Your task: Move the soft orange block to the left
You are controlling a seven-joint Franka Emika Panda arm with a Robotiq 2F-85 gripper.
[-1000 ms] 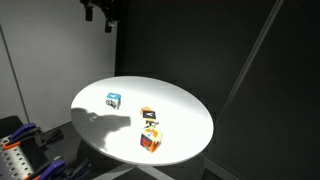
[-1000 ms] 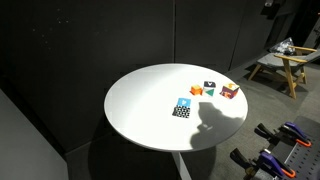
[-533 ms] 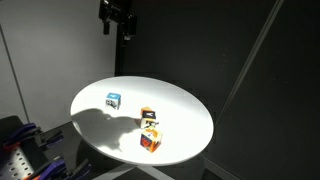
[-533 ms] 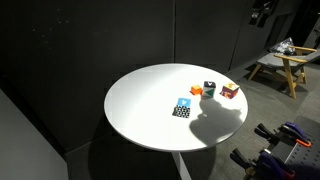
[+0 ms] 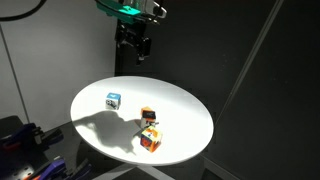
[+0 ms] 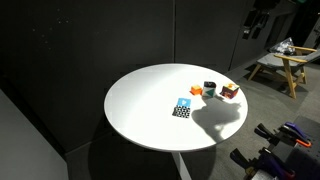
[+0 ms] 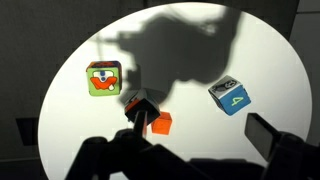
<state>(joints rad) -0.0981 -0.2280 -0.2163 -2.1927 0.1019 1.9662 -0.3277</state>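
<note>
The soft orange block (image 7: 160, 124) is a small orange cube on the round white table (image 7: 190, 60). It touches a black-and-orange cube (image 7: 140, 106). It shows in both exterior views (image 5: 148, 114) (image 6: 195, 91). My gripper (image 5: 140, 45) hangs high above the table's far side, also seen in an exterior view (image 6: 252, 22). In the wrist view the gripper (image 7: 195, 135) is open and empty, with the orange block below its left finger. A blue-and-white cube (image 7: 231, 96) lies to the right.
A red-and-green picture cube (image 7: 103, 78) lies left of the black-and-orange cube. The picture cube (image 5: 150, 135) sits near the table's front edge. A wooden armchair (image 6: 280, 62) and clamps (image 6: 285, 135) stand off the table. The arm's shadow covers part of the tabletop.
My gripper has moved sideways and lower, from the frame's top edge to over the table's far side. Its shadow has shifted on the tabletop. The blocks have not moved.
</note>
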